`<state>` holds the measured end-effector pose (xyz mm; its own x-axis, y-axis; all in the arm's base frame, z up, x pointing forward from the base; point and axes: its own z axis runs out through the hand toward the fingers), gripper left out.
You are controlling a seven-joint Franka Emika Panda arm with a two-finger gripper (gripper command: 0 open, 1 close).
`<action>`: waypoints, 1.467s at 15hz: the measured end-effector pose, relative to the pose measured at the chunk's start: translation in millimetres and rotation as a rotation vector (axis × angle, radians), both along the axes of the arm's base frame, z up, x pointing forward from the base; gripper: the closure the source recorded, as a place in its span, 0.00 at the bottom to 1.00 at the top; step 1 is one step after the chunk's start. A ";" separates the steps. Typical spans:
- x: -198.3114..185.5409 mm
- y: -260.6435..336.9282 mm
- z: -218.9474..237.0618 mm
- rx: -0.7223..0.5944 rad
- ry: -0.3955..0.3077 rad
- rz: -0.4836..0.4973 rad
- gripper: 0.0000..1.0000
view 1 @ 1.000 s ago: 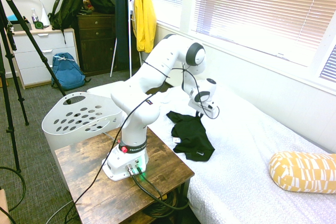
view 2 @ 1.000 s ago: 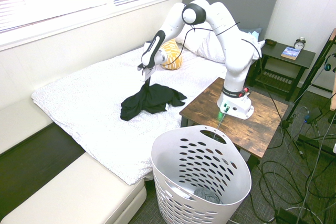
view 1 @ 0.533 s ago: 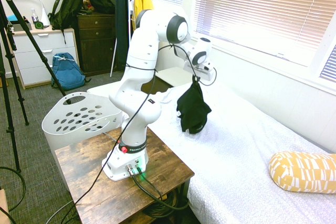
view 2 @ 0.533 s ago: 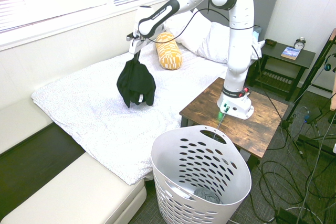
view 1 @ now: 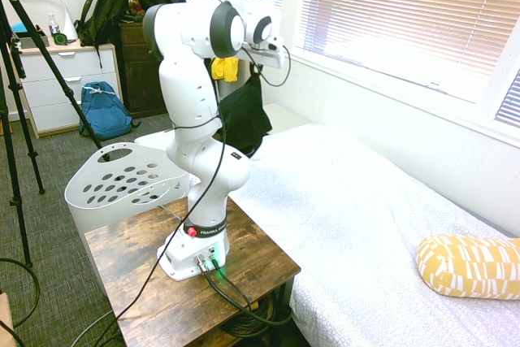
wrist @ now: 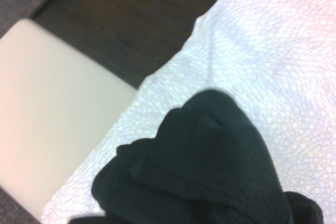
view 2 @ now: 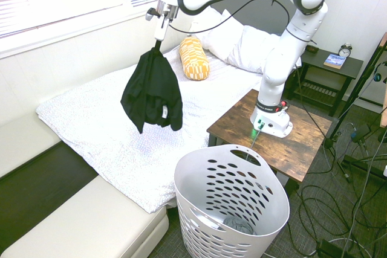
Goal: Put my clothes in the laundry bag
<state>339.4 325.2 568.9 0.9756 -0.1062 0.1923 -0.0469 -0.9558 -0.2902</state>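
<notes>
Now the white robot gripper with two fingers [view 2: 160, 40] is pinched tight on the top of the soft black cloth garment [view 2: 152, 92], which hangs straight down under it, long way up and down, over the bed with the white bumpy cover [view 2: 91, 107]. The big white plastic basket with oval holes [view 2: 279, 208] stands on the floor beside the bed, lower than the garment and off to one side, so I think the arm should swing across, get over the open top, and then let go.
</notes>
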 end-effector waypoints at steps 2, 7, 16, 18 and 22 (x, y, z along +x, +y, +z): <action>-68.7 19.3 12.5 -0.008 0.001 0.082 1.00; -190.6 35.2 25.8 -0.045 0.038 0.235 1.00; -251.6 39.0 -118.9 -0.196 0.190 0.318 1.00; -264.1 28.2 -171.5 -0.237 0.199 0.320 1.00; -292.2 23.6 -233.2 -0.272 0.194 0.337 1.00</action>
